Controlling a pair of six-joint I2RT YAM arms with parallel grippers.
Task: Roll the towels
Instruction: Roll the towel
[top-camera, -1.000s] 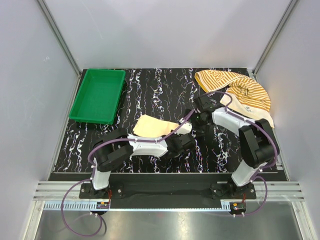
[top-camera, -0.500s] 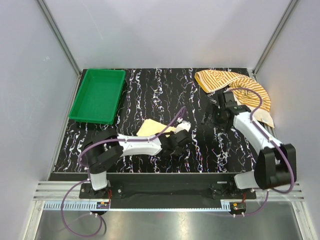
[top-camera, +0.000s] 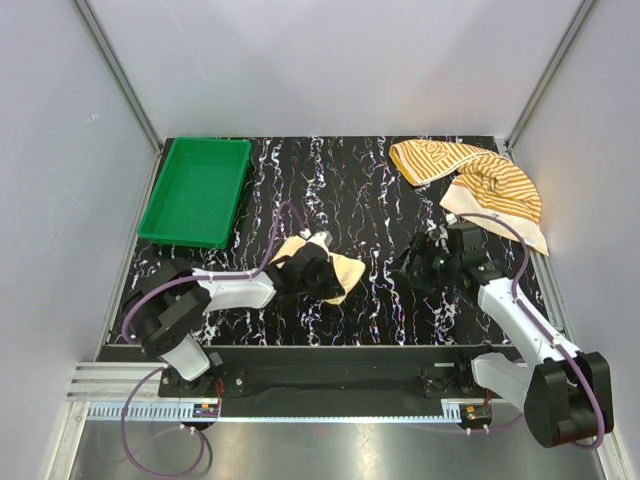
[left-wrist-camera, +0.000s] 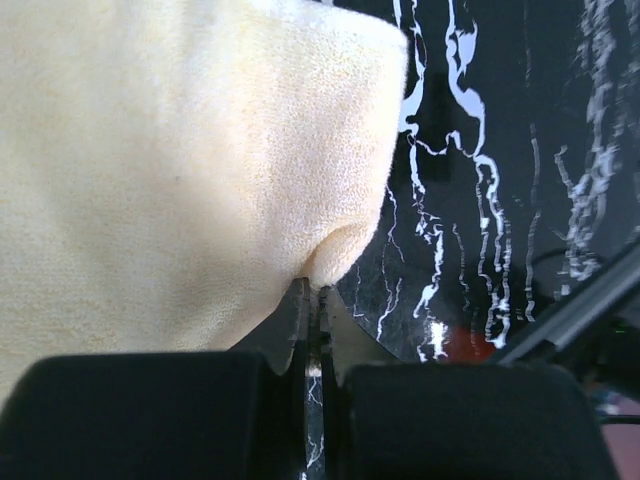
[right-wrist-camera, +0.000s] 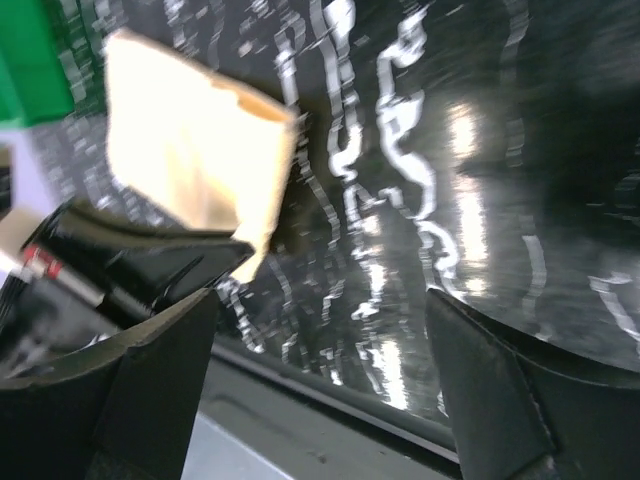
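left tool (left-wrist-camera: 311, 300): pinching tight on the pale yellow towel (left-wrist-camera: 180, 180); a small fold of cloth is bulging right at the closed tips.
pale yellow towel, place: lying on the table (top-camera: 330, 190) near the front edge, left of centre. The left wrist is covering part of it from above, and its right end is sticking out past the wrist.
right tool (right-wrist-camera: 320, 300): standing wide, with nothing sitting between the fingers. It is hanging over bare table right of centre, apart from both towels. The wrist view is blurring and is taking in the yellow cloth off to the tool's left.
striped towel (top-camera: 480, 180): lying crumpled at the far right corner, orange-and-cream stripes facing up, pale backing showing along its near edge; neither tool is touching it.
green tray (top-camera: 195, 190): sitting at the far left corner.
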